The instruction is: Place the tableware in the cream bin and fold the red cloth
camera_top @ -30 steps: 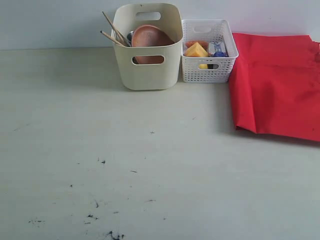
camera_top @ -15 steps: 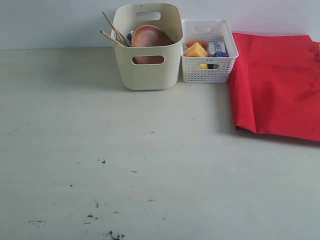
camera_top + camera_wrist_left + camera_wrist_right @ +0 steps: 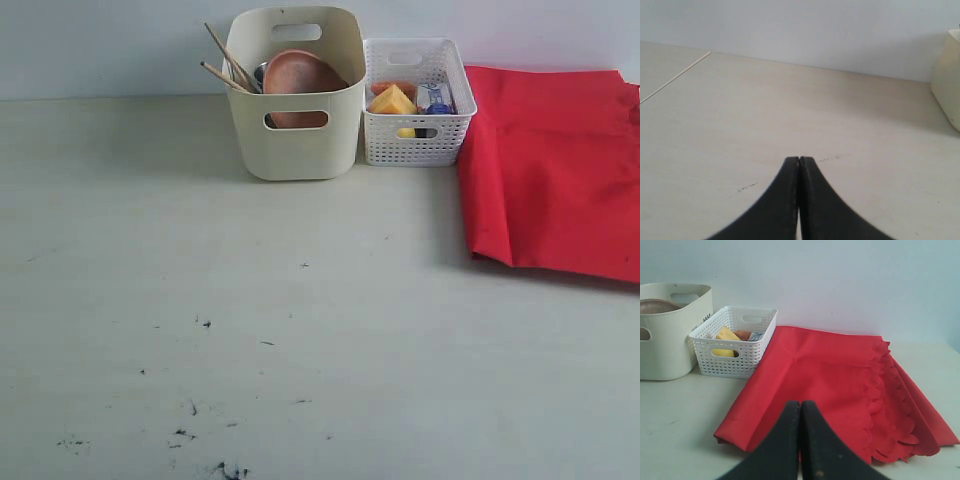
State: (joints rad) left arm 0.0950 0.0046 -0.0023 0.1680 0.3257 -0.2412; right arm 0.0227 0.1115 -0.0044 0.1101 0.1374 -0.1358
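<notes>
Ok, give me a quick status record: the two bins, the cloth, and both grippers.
cream bin: upright at the back of the table; holds the wooden plate and chopsticks, which poke over the rim
white basket: beside the bin, on its right; holds food items
red cloth: flat on the table right of the basket, folded in layers
left gripper: shut, empty
right gripper: shut, empty, facing the cloth

Cream bin [image 3: 295,155]: plain cream. Round wooden plate [image 3: 298,72] in it: reddish brown. Chopsticks [image 3: 225,49]: light tan. Basket [image 3: 415,150]: white, with lattice-pierced walls. In it are a yellow block [image 3: 393,101] and a blue-and-white carton [image 3: 433,97]. Cloth [image 3: 560,170]: plain bright red. Counter [image 3: 400,350]: pale off-white, flecked with dark specks [image 3: 226,470]. Left gripper [image 3: 799,161] and right gripper [image 3: 801,405]: black. Wall [image 3: 100,40]: pale grey-blue.
</notes>
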